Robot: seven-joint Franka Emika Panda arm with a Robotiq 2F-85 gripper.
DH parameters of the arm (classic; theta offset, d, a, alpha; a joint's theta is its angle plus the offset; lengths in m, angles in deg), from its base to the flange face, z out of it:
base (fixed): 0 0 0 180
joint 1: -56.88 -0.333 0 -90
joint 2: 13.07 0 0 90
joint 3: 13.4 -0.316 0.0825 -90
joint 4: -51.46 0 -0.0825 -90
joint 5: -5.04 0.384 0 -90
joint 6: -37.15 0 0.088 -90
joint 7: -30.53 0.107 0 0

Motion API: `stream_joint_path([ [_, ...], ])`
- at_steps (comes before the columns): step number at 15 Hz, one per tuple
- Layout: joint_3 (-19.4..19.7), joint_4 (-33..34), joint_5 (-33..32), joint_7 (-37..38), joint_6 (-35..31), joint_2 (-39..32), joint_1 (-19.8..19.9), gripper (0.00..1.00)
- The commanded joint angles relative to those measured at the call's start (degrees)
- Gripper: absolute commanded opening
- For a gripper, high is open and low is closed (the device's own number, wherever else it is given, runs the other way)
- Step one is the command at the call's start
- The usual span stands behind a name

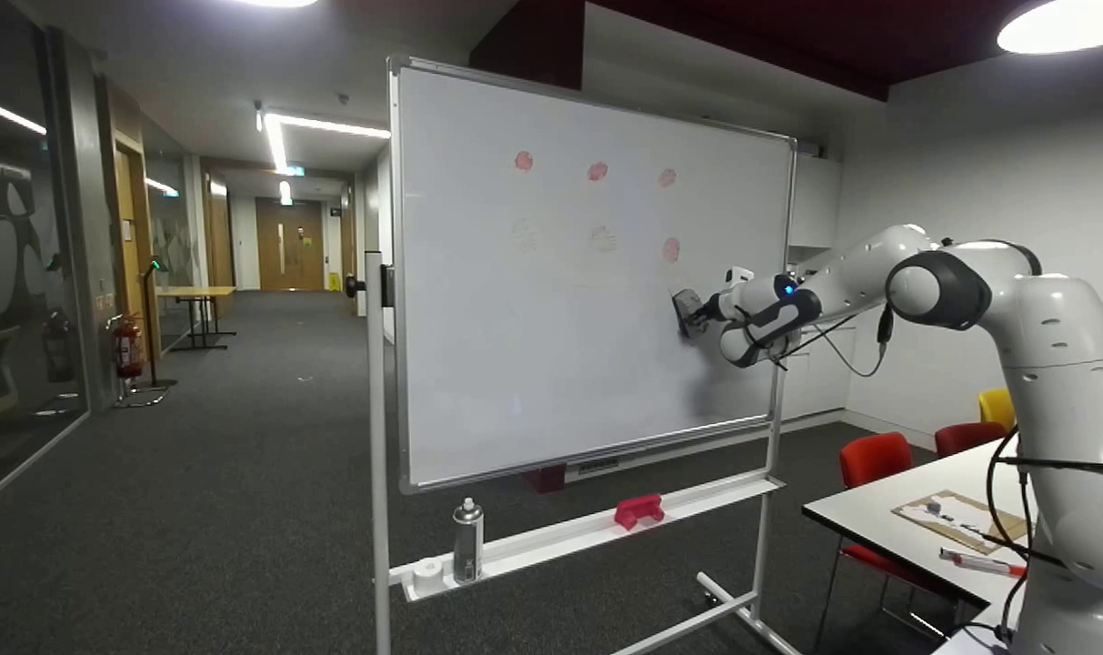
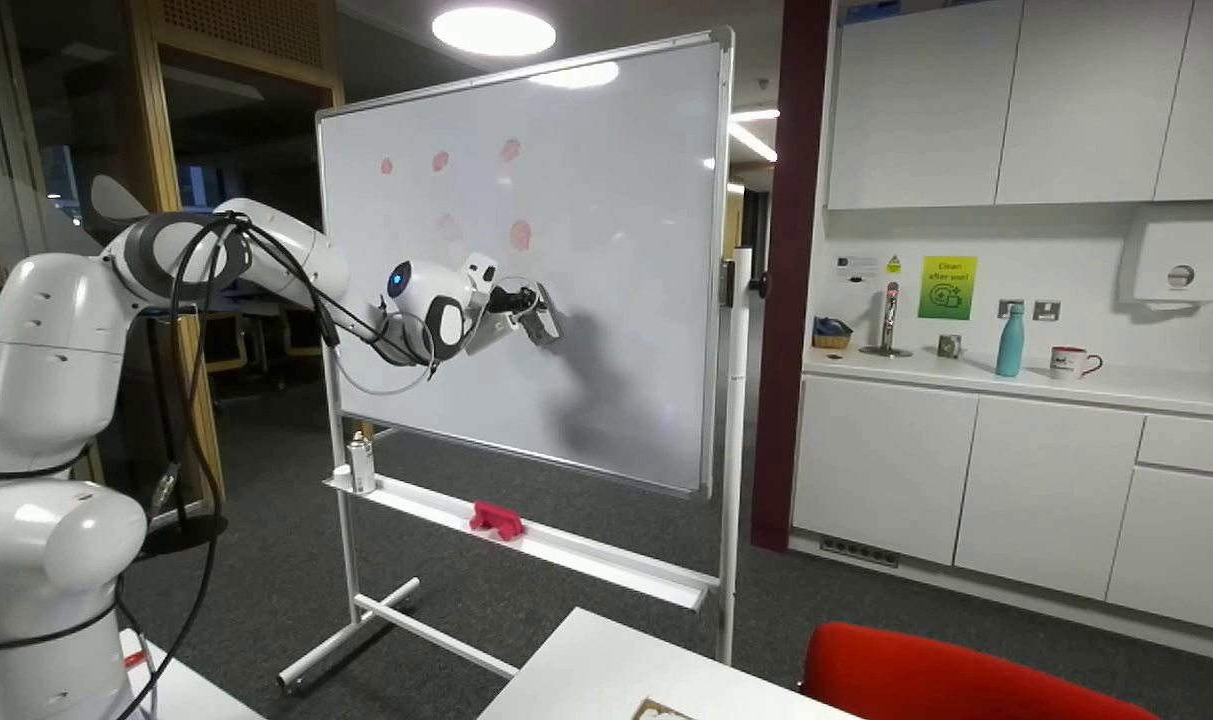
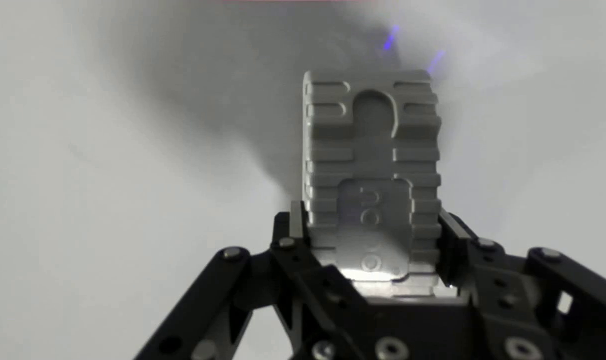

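Okay, wrist view: gripper (image 3: 372, 223) part-closed, clamped on both sides of a gray ribbed eraser (image 3: 372, 150), whiteboard (image 3: 108, 250) behind. In an exterior view, eraser tilted at the whiteboard, contact unclear, below a red smudge (image 1: 671, 249); spray can (image 1: 467, 546) and red piece (image 1: 639, 511) on the tray (image 1: 551, 539). In an exterior view, eraser beside a dark shadow (image 2: 596, 385); teal bottle (image 2: 1010, 342), mug (image 2: 1067, 363) on the counter (image 2: 1166, 390) well apart.

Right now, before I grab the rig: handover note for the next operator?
Claw: clamped on the grey eraser, tilted at the whiteboard; contact unclear.
Done, by the look: two lower-row marks are only faint traces.
Left, it seems: four clear red marks, three in the top row, one below.
Spray can stands on the tray below the whiteboard.
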Motion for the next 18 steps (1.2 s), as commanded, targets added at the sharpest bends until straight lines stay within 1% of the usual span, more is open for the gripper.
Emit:
stream_joint_path([
  [1,8.71,2.47,4.68,-3.18,0.38,-5.29,-6.19,0.35],
  [3,12.66,2.26,6.13,-2.99,0.4,-6.79,-9.36,0.35],
  [6,17.51,1.29,7.14,-2.52,-0.07,-8.59,-13.73,0.35],
  [11,22.21,0.13,7.25,-1.66,-0.24,-9.84,-19.14,0.35],
  [18,27.21,-0.93,7.45,-1.17,-0.18,-10.37,-25.8,0.35],
])
